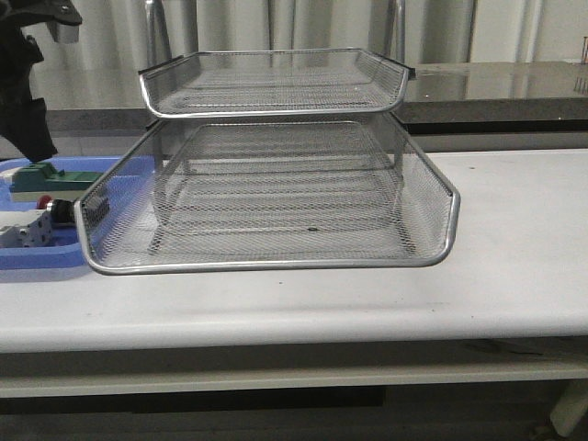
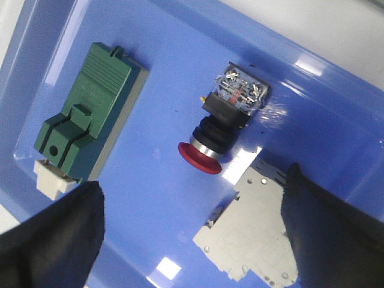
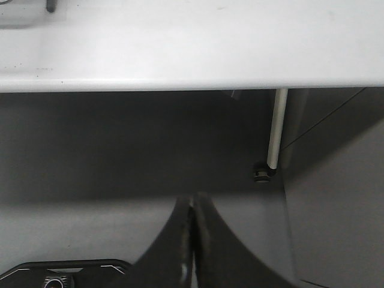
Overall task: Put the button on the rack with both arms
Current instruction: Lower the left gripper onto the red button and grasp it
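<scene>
In the blue tray (image 2: 150,234), at the rack's (image 1: 266,193) left side: button (image 2: 225,123) lying on its side, red head toward the left gripper (image 2: 192,240), clear rear block away from it. Beside the button, green block (image 2: 87,114) and grey-white block (image 2: 255,234), none touching. Left gripper spread wide above the tray, fingers (image 2: 54,240) empty, grasping nothing. Right gripper (image 3: 193,240) off the table (image 3: 180,48), beyond its edge, fingertips pressed together, holding nothing. Rack on the table, mesh trays bare.
</scene>
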Motion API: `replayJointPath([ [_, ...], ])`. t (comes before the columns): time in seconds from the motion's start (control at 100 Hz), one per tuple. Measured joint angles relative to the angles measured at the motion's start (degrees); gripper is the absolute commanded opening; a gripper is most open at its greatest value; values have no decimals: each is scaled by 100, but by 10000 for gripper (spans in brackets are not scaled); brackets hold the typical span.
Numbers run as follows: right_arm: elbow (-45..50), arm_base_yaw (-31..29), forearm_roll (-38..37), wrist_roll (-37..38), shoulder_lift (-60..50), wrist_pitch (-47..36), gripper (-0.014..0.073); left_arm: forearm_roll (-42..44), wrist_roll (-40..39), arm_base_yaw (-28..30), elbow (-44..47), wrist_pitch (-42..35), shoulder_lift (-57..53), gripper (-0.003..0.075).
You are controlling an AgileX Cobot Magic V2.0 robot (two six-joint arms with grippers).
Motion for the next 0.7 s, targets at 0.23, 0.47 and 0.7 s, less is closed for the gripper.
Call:
replayJointPath([
  [0.23, 0, 0, 0, 0, 0, 0, -67, 0, 240, 0, -462, 164, 590, 589],
  [0.47, 0, 0, 0, 0, 0, 0, -67, -29, 406, 0, -643, 164, 902, 589],
  [0.7, 0, 0, 0, 0, 0, 0, -67, -59, 553, 0, -683, 142, 1152, 589],
])
